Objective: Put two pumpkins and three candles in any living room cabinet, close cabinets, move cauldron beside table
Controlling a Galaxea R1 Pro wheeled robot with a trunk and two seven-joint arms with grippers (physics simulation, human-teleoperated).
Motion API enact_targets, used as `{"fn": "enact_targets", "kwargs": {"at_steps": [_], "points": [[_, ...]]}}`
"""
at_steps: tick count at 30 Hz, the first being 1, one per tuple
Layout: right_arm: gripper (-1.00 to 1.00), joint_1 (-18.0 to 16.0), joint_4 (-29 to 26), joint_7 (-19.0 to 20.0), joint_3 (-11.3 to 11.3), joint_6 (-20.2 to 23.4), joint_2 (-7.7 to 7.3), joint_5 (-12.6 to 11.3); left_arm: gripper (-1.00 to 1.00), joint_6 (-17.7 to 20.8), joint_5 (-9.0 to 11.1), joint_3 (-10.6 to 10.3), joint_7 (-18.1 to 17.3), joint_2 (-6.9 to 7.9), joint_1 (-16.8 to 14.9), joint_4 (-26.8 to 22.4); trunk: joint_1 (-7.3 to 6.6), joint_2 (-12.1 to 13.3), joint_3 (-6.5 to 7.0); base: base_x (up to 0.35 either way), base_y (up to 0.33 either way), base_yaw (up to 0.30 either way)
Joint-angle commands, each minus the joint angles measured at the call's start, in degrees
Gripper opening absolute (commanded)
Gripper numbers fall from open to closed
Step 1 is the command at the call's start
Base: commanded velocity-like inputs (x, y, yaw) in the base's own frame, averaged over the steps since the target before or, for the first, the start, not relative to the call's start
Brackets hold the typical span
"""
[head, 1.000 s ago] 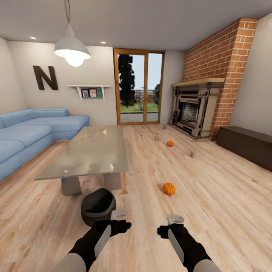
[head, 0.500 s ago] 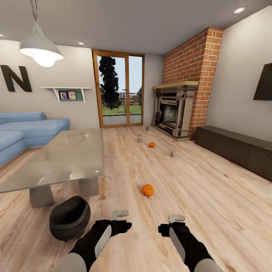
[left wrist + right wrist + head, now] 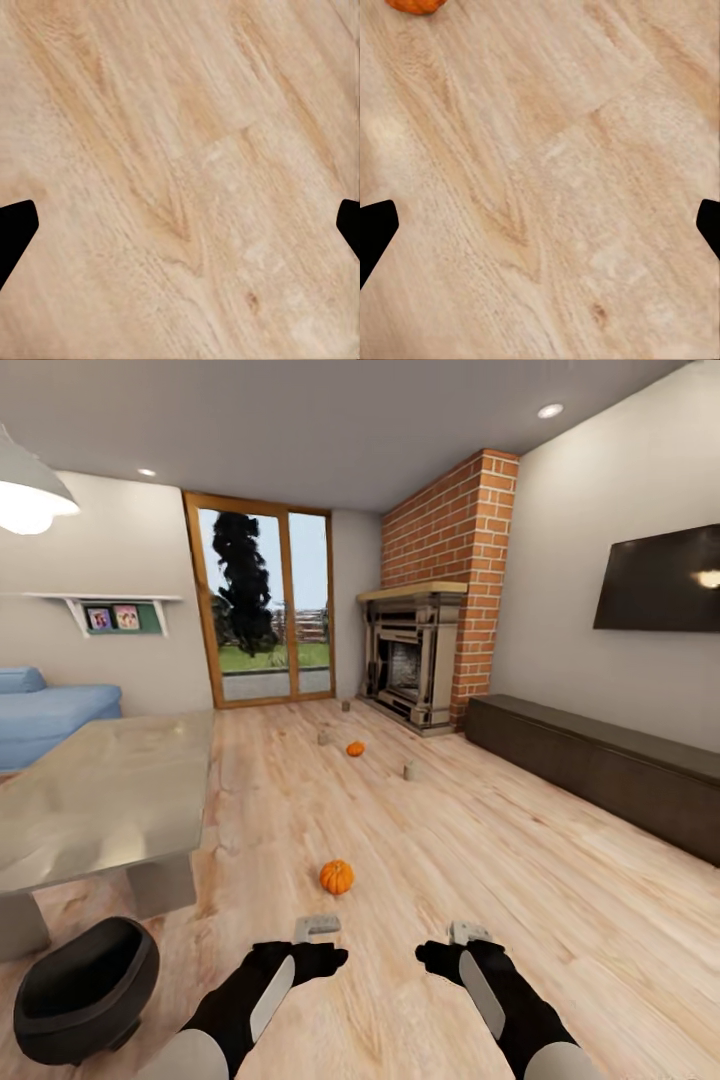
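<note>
Wooden floor (image 3: 480, 860) is stretching ahead; I'm holding the left tool (image 3: 316, 928) and right tool (image 3: 467, 933) spread and empty. The nearest pumpkin (image 3: 337, 877) is sitting frame-centre (cauldron (image 3: 85, 990) lower left); driving closer, I'm risking knocking it rolling away.

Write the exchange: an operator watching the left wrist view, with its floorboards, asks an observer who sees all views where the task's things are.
Operator: Is a pumpkin close?
Observer: Yes, the near pumpkin sits on the floor just ahead of the robot.
Operator: Where is the cauldron?
Observer: The cauldron stands on the floor at the robot's left, near the glass table.
Operator: And the cabinet?
Observer: The cabinet runs along the right wall under the TV.
</note>
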Motion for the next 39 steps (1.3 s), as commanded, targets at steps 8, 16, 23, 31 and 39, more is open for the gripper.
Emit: {"fn": "enact_targets", "kwargs": {"at_steps": [8,16,23,31,39], "points": [[1.00,0.0,0.0,-0.5,0.2,-0.4,-0.12,-3.5,1.00,0.3,0.1,0.0,0.0,0.03,0.0,-0.1,0.00,0.0,0.34,0.143,-0.267,-0.258],[1.00,0.0,0.1,-0.5,0.2,-3.0,-0.30,-3.8,1.00,0.3,0.0,0.0,0.0,0.01,0.0,-0.1,0.00,0.0,0.68,0.189,-0.230,-0.269],[1.00,0.0,0.1,-0.5,0.2,-3.4,-0.30,-3.8,1.00,0.3,0.0,0.0,0.0,0.01,0.0,-0.1,0.00,0.0,0.98,0.274,-0.121,-0.270],[1.00,0.0,0.2,-0.5,0.2,-3.4,-0.09,-3.9,1.00,0.3,0.0,0.0,0.0,-0.08,0.0,-0.1,0.00,0.0,1.32,0.317,-0.008,-0.270],[1.00,0.0,0.3,-0.4,0.2,-3.4,-0.09,-3.9,1.00,0.3,-0.1,0.0,0.0,-0.02,0.0,0.0,0.00,0.0,1.67,0.321,0.000,-0.270]]}}
